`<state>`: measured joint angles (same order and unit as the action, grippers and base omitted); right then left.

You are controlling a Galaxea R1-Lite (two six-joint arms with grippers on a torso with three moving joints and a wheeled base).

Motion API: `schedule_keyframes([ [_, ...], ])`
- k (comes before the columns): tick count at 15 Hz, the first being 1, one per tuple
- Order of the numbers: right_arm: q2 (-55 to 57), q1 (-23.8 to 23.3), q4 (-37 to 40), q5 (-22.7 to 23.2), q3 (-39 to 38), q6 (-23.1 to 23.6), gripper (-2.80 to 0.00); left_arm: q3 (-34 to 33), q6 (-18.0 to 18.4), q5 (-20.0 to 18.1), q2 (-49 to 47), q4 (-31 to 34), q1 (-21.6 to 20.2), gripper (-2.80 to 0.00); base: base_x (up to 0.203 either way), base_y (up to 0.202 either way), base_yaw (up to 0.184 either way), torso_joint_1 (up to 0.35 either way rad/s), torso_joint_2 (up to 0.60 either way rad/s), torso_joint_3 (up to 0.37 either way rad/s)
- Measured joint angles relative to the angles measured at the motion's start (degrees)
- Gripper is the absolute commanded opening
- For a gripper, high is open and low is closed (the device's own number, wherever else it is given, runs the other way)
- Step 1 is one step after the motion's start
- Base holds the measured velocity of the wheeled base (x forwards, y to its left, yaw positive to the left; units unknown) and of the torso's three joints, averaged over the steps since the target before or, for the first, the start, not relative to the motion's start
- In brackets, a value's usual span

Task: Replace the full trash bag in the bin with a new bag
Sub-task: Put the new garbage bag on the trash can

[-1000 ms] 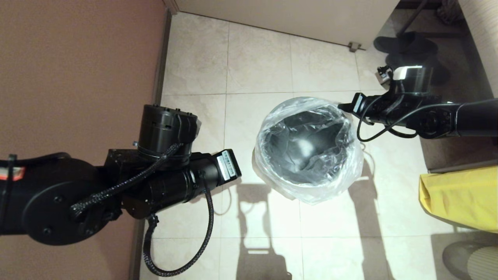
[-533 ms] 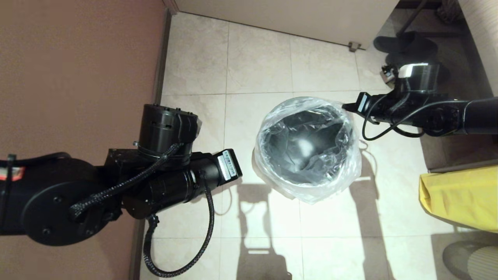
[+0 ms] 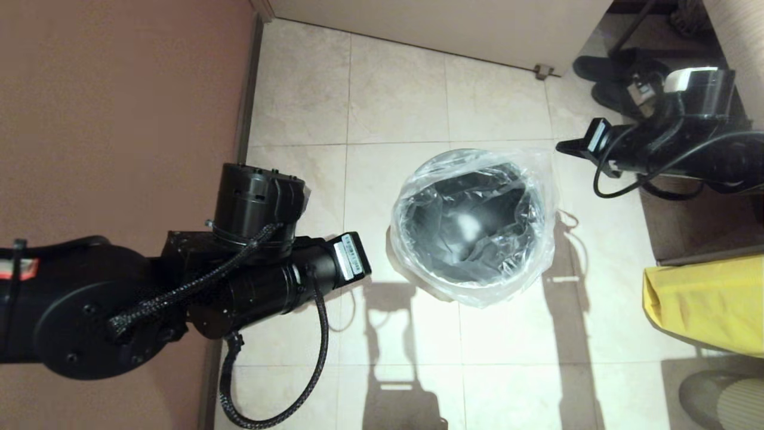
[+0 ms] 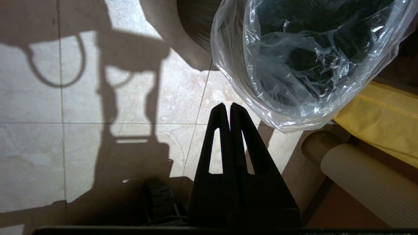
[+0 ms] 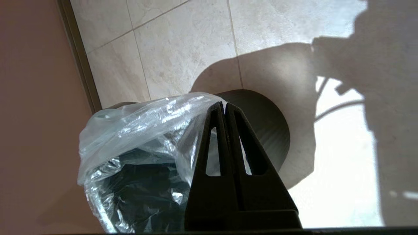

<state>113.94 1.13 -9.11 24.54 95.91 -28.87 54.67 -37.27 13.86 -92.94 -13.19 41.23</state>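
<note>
The dark grey bin (image 5: 268, 130) stands on the tiled floor. The clear crinkly new bag (image 3: 540, 239) lines it and hangs over the rim all round; the shiny bin bottom (image 3: 466, 226) shows through it. My right gripper (image 3: 560, 147) is at the bin's far right side, a little outside the rim. In the right wrist view it (image 5: 224, 103) is shut on the bag's edge (image 5: 196, 102), which is stretched out toward it. My left gripper (image 4: 227, 105) is shut and empty, high over the floor beside the bin's left side, apart from the bag (image 4: 294, 65).
A brown wall (image 3: 119, 89) runs close along the left. An opaque yellow bag (image 3: 704, 304) sits on the floor at the right, with a ribbed beige cylinder (image 3: 725, 400) in front of it. Black shoes (image 3: 615, 71) lie at the back right, near a door (image 3: 447, 24).
My right gripper has drawn back to the right and away from the bin, and the bag's far right corner has been pulled outward with it. The left arm has barely moved.
</note>
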Motion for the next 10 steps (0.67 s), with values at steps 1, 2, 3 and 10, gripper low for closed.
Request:
schedule_keyframes([
  [1,-1.3,-0.3,0.1,0.9,-1.5,-0.5,-2.8,0.3,0.0,0.1,0.0,-0.1,0.0,-2.8,0.0,0.0,0.0,0.0,0.0,0.0],
  [2,-2.8,-0.4,0.2,1.7,-3.3,-1.3,-2.8,0.3,0.0,0.1,0.1,0.0,0.2,-2.8,0.0,0.0,0.0,0.0,0.0,0.0],
  [3,-4.4,-0.6,0.2,2.0,-5.5,-2.1,-2.8,0.4,0.0,0.2,0.1,0.1,0.3,-2.8,0.0,0.0,0.0,0.0,0.0,0.0],
  [10,-14.7,-2.6,-0.5,6.5,-22.3,-3.4,-2.8,0.3,0.1,0.6,0.1,0.3,0.0,-2.8,0.0,0.0,0.0,0.0,0.0,0.0],
])
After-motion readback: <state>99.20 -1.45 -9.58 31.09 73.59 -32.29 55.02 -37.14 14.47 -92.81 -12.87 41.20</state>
